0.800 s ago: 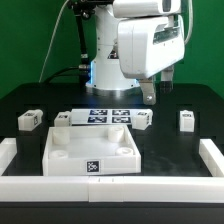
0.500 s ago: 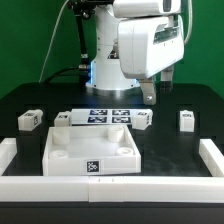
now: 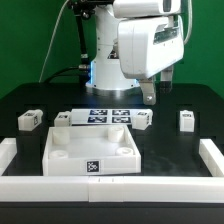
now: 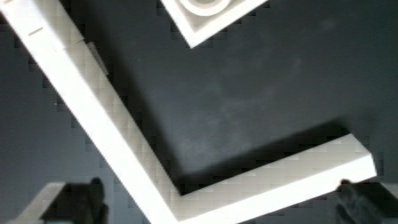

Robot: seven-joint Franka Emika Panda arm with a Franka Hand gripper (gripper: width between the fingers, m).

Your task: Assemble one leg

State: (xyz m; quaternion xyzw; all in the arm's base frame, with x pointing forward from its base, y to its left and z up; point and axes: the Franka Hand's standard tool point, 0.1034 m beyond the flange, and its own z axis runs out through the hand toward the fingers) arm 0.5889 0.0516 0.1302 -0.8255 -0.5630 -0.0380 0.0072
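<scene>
Four small white legs with marker tags lie on the black table in the exterior view: one (image 3: pixel 30 120) at the far left, one (image 3: pixel 62 118) beside the marker board's left end, one (image 3: pixel 143 119) at its right end, one (image 3: pixel 186 120) further right. My gripper (image 3: pixel 148 96) hangs high above the table in front of the third leg, touching nothing. In the wrist view my gripper (image 4: pixel 219 205) is open and empty, with its dark fingertips (image 4: pixel 75 200) far apart. No leg shows in the wrist view.
The large white square panel (image 3: pixel 70 155) lies in front of the marker board (image 3: pixel 105 115). A white raised rim (image 3: pixel 110 182) borders the table's front and sides; it shows as an L in the wrist view (image 4: pixel 107 120). A white part's corner (image 4: pixel 210 15) shows there too.
</scene>
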